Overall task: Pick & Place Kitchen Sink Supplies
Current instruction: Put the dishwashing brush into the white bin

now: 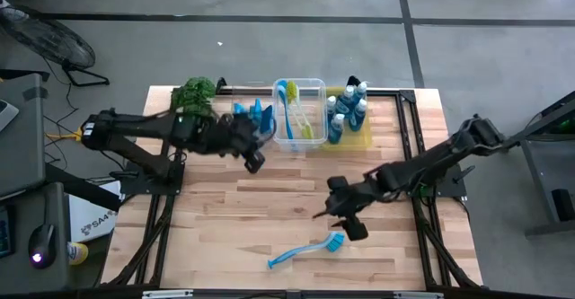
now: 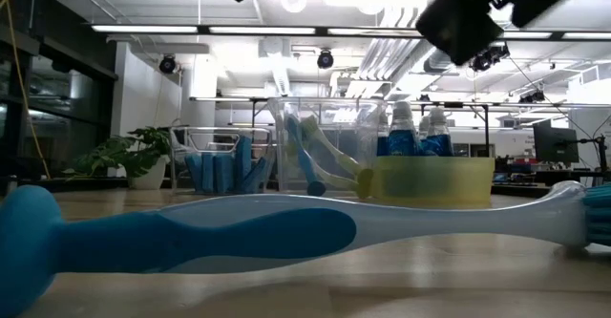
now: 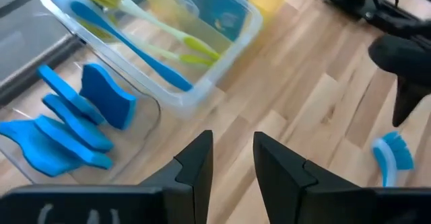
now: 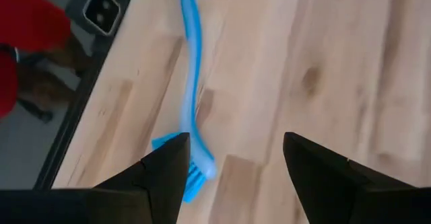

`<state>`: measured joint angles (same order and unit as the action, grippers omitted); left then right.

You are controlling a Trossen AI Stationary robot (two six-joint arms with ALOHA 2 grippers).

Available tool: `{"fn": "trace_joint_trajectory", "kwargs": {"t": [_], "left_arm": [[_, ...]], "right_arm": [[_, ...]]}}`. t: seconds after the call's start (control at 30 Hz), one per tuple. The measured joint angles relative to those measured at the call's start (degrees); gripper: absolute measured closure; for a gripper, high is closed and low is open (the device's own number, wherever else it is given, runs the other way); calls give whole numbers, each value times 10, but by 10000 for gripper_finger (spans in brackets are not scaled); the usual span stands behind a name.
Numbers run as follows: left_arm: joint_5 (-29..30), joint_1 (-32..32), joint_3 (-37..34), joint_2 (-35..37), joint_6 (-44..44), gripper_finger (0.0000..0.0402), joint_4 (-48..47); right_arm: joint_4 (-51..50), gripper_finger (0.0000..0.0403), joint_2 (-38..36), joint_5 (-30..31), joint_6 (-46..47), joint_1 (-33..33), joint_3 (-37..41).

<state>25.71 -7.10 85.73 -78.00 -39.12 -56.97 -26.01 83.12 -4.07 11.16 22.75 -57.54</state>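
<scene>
From above, on the wooden surface [image 1: 225, 209]: a blue brush [image 1: 305, 250] lying loose near the front edge, right pincer [image 1: 344, 216] just behind its bristle end, partly open and empty, left pincer [image 1: 252, 155] in front of the sponges [image 1: 252, 115], beside the clear bin [image 1: 299, 110] of brushes and the yellow bin [image 1: 350, 124] of bottles [image 1: 346, 110]. At table height: brush lying flat across the foreground, both bins well behind. Past the left wrist: fingers [image 3: 195, 163] slightly apart, holding nothing, over bare wood near the sponges; past the right wrist: fingers [image 4: 168, 170] partly open above the brush head, not touching.
</scene>
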Motion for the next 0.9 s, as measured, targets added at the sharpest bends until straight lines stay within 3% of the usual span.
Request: {"fn": "trace_joint_trajectory", "kwargs": {"t": [0.23, 0.47, 0.7, 0.9], "left_arm": [[48, -84, -48, 11, -48, 298, 11], [91, -176, -128, 73, -68, 298, 82], [137, -267, -292, 185, -72, 298, 264], [126, -286, -467, 290, -28, 298, 500]], "right_arm": [[52, 171, 66, 0, 39, 35, 10], [122, 171, 145, -8, 41, 68, -16], [117, 171, 201, -6, 69, 78, -54], [107, 171, 221, 12, 96, 77, -57]]}}
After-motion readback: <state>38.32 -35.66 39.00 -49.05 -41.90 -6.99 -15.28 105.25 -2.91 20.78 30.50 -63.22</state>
